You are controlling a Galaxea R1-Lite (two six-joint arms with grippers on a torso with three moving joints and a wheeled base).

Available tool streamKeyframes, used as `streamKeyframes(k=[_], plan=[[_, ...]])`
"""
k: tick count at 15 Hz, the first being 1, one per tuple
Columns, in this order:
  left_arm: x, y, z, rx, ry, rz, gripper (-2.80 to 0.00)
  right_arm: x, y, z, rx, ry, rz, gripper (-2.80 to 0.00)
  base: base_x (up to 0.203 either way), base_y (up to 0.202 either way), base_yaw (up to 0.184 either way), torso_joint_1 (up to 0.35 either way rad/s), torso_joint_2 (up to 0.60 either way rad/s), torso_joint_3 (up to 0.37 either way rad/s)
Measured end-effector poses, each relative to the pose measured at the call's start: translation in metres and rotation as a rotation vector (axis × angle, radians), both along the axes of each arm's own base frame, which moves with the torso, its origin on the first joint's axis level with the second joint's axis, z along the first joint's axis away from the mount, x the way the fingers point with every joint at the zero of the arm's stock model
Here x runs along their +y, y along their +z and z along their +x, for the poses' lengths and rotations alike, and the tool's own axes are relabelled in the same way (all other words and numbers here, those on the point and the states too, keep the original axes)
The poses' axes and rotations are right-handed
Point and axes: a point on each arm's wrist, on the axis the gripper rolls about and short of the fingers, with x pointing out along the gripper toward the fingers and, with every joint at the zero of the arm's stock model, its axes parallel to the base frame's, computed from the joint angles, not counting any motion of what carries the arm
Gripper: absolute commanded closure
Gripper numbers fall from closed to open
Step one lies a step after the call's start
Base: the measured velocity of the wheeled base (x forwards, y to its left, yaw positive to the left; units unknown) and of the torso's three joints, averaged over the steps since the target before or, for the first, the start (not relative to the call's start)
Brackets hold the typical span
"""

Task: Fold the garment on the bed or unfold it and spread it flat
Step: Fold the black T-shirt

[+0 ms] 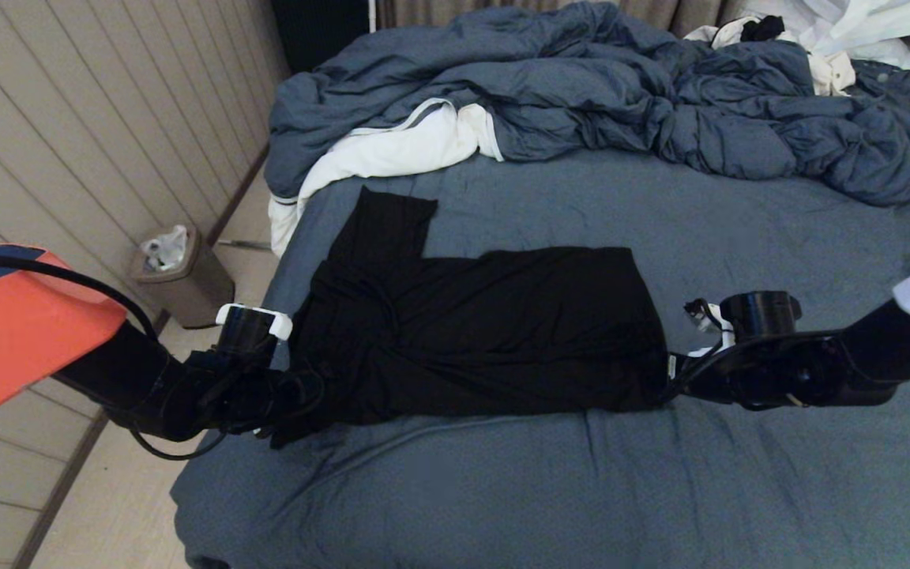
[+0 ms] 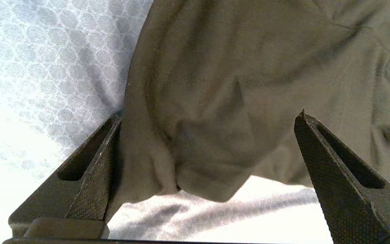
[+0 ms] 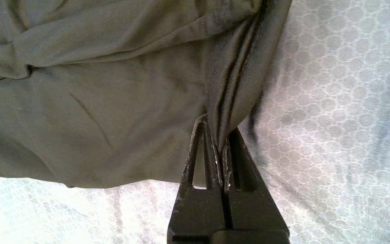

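The garment (image 1: 479, 332), a black T-shirt lying plain side up, is spread as a long folded band on the slate-blue sheet of the bed (image 1: 660, 490), stretched between the two grippers, with one sleeve-like flap reaching away from the left gripper toward the far side of the bed. The left gripper (image 1: 281, 415) sits at the garment's end nearest the bed's edge, its fingers (image 2: 90, 176) spread wide with a rumpled fold of the cloth lying between them; one finger touches the cloth's edge, the other stands apart from it, and nothing is pinched. The right gripper (image 1: 672, 379) is at the opposite end of the garment, its jaws pressed together on the stacked hem layers (image 3: 230, 98), which run straight out from the fingertips (image 3: 212, 149); beside that gripper the sheet is bare. Beyond both grippers, at the far side of the bed, a puffy blue-grey duvet (image 1: 621, 87) is heaped, and a white cloth with a grey stripe (image 1: 392, 150) pokes out from under it, on the left gripper's side. On the floor past the left gripper stands a small waste bin (image 1: 180, 276) by the panelled wall.
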Motion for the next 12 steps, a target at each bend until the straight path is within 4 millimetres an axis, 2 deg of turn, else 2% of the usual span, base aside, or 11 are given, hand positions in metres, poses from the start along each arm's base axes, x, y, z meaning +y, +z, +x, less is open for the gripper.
streamKeyframes(k=[2, 3, 12], plan=[[-0.0004, -0.0030, 0.0021, 0.005, 0.000, 0.003, -2.80, 0.0000, 0.0008, -0.0002, -0.002, 0.000, 0.000, 0.00, 0.000, 0.000, 0.000, 0.000, 0.00, 0.000], [-0.0005, -0.0043, 0.0025, 0.010, 0.000, 0.005, 0.00, 0.0000, 0.0013, -0.0002, -0.004, 0.000, 0.000, 0.00, 0.000, 0.000, 0.000, 0.000, 0.00, 0.000], [-0.0025, -0.0044, 0.0010, 0.007, -0.006, 0.001, 0.00, -0.0004, 0.0014, -0.0003, -0.004, 0.000, -0.001, 0.00, 0.000, 0.000, 0.000, 0.000, 0.00, 0.000]])
